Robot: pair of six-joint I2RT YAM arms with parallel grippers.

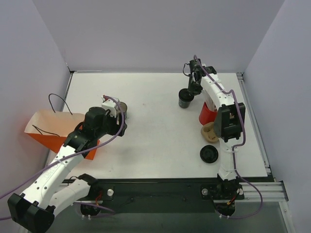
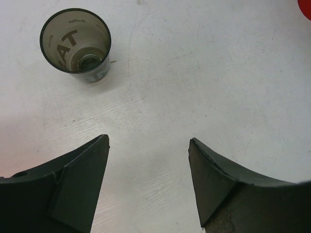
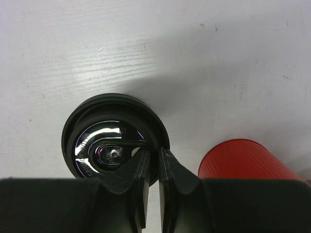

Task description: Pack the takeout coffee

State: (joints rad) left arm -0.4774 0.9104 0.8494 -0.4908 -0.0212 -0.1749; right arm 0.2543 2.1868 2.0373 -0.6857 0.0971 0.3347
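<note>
The lidded takeout coffee stands well apart from the orange paper bag, not yet packed. The right gripper, all but closed, sits at the lid's rim, with no grip evident. The left gripper gapes empty nearer the bag.

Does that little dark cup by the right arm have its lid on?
On. In the right wrist view a black round lid covers the top of the takeout coffee.
</note>
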